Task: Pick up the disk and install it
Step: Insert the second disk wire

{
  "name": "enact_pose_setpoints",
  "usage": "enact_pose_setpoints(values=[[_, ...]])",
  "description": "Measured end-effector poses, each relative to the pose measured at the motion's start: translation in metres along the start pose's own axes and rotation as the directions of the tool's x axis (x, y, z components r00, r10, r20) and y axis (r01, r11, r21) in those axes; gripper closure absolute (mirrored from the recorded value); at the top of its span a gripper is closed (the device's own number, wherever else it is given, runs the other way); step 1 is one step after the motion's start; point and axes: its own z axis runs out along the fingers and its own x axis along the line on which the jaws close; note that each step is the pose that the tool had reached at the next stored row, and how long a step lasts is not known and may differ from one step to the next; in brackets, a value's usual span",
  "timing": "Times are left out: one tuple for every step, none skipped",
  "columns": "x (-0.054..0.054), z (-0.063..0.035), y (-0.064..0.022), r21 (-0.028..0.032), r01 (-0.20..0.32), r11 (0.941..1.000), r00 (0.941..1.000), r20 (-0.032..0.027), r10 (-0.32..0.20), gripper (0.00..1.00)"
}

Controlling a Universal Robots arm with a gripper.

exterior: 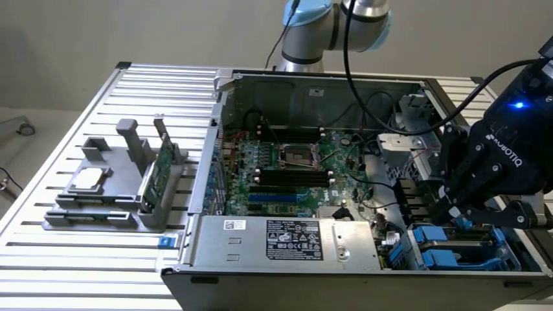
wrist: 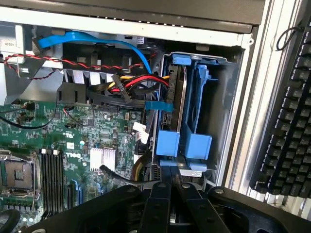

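The black robot hand (wrist: pixel 171 187) is clenched, its two fingers pressed together just at the lower edge of the blue plastic drive carriers. It seems to hold nothing, though a thin grey tab lies close by the tips.

The disk (wrist: pixel 177 97), a flat silver-grey drive seen edge-on in its blue carrier, stands upright in the drive bay at the corner of the open grey computer case (exterior: pixel 259 81), beside an empty blue carrier (wrist: pixel 200 141).

I judge the disk is already seated in the bay, so the task is nearly complete. The slatted metal bench (exterior: pixel 103 259) carries a grey fixture (exterior: pixel 129 207) with a thin green circuit card (exterior: pixel 157 172).
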Motion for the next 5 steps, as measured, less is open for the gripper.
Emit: enact_pose_setpoints(values=[[0.0000,0.0000,0.0000,0.0000,0.000,1.0000,1.0000,0.0000,0.000,0.89],[0.0000,0.0000,0.0000,0.0000,0.000,1.0000,1.0000,0.0000,0.000,0.89],[0.0000,0.0000,0.0000,0.0000,0.000,1.0000,1.0000,0.0001,0.000,0.89],[0.0000,0.0000,0.0000,-0.0001,0.000,1.0000,1.0000,0.0000,0.000,0.89],[0.0000,0.0000,0.0000,0.0000,0.000,1.0000,1.0000,0.0000,0.000,0.89]])
